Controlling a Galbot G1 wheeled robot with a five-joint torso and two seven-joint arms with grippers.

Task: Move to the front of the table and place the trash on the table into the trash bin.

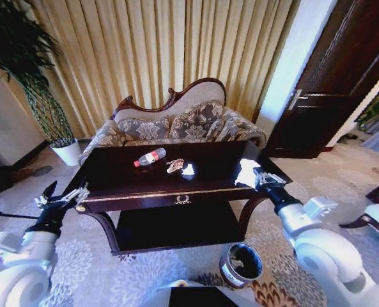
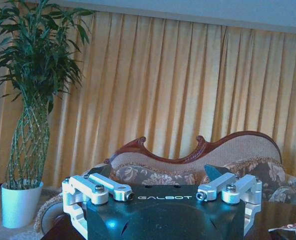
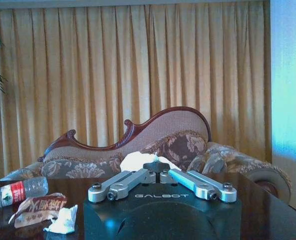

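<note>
The head view looks down from in front of the table [image 1: 151, 185]; both wrist views sit well above the tabletop, facing the sofa [image 3: 152, 145] and curtains [image 2: 187, 80]. All three share that sofa.

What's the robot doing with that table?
The robot is cleaning trash off the dark table. Its right gripper, at the table's right end, has its fingers shut on a crumpled white paper. The left gripper waits open by the table's left corner, holding nothing. A plastic bottle, a brownish wrapper and a small white scrap lie on the tabletop. The trash bin stands on the carpet in front of the table, with something pale already inside.
</note>
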